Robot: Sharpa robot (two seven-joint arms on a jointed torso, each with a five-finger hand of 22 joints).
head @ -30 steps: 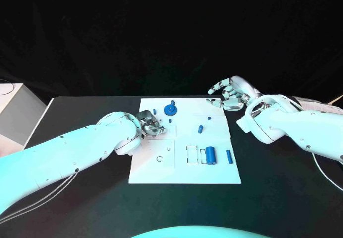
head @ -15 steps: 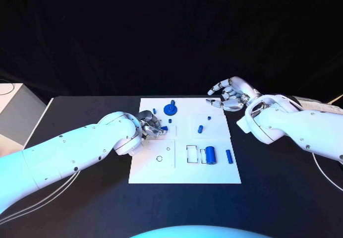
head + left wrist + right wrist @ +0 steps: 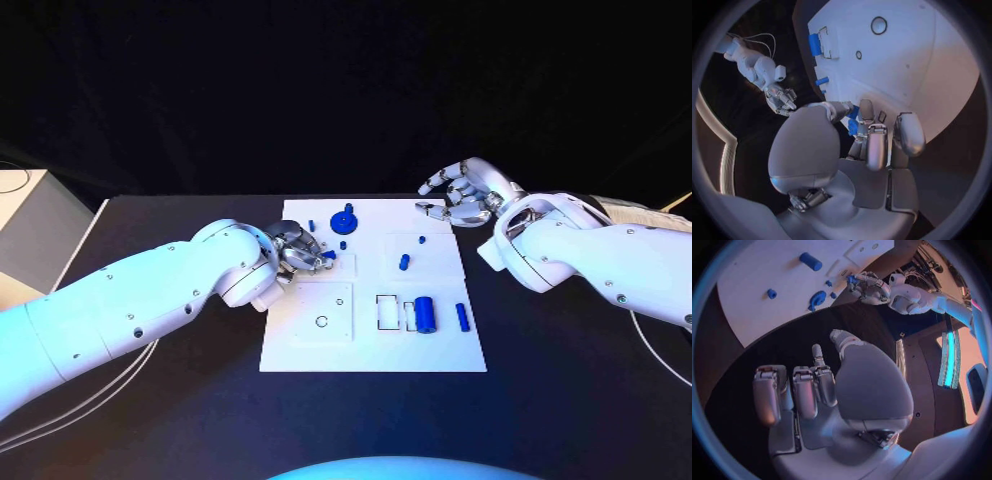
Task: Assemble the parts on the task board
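That little blue part [image 3: 853, 125] pinched in the left hand [image 3: 299, 249] looks light, rigid and slippery, so fingertip-grip its sides; right hand [image 3: 464, 192] hovers empty, fingers loosely curled.

The head camera is looking down over the whole bench [image 3: 173, 420]; each wrist camera is peering closely past its own hand — all sharing the task board [image 3: 433, 350].

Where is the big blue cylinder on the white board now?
In the head view the big blue cylinder lies on the task board toward its near right part, between a rectangular outlined slot and a thinner blue pin.
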